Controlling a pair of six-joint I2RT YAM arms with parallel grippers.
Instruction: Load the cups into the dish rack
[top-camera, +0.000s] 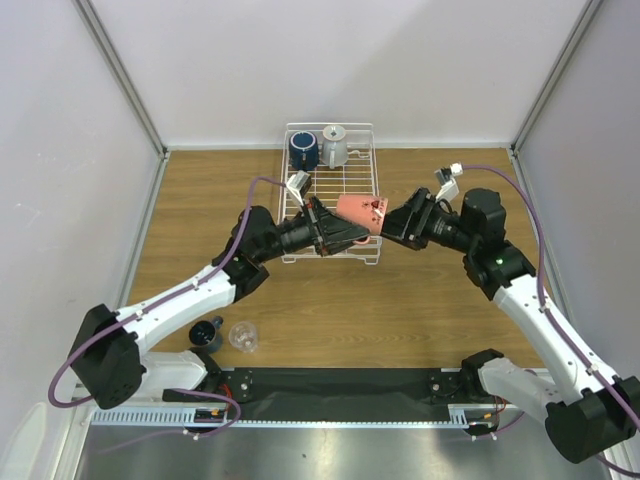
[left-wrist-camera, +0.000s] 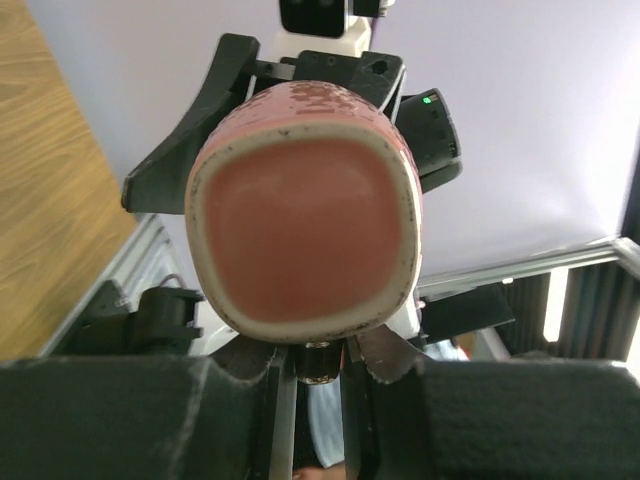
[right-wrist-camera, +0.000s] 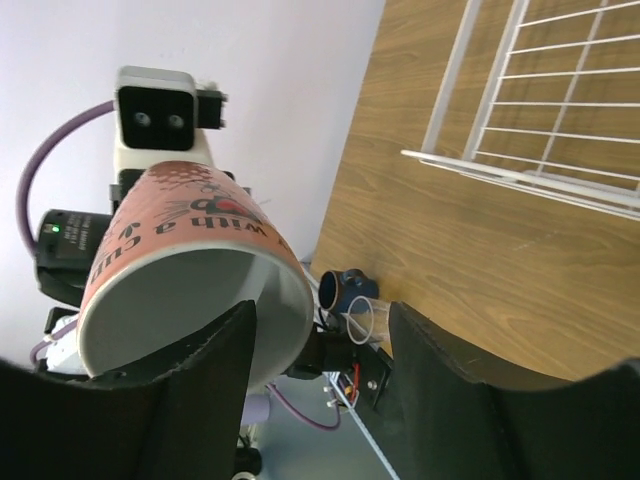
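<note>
The salmon-pink cup (top-camera: 360, 210) hangs on its side above the near right part of the white wire dish rack (top-camera: 372, 150). My left gripper (top-camera: 345, 232) is shut on the cup's handle; in the left wrist view the base (left-wrist-camera: 305, 215) fills the frame above the narrow jaws (left-wrist-camera: 315, 350). My right gripper (top-camera: 392, 222) is open at the cup's mouth. In the right wrist view one finger (right-wrist-camera: 200, 385) overlaps the white inside (right-wrist-camera: 190, 290). The navy mug (top-camera: 304, 150) and grey mug (top-camera: 334, 147) stand in the rack's far end.
The small dark blue cup (top-camera: 206, 331) and the clear glass tumbler (top-camera: 243, 336) lie on the table near the left arm's base, and show in the right wrist view too (right-wrist-camera: 340, 288). White walls enclose the wooden table on three sides.
</note>
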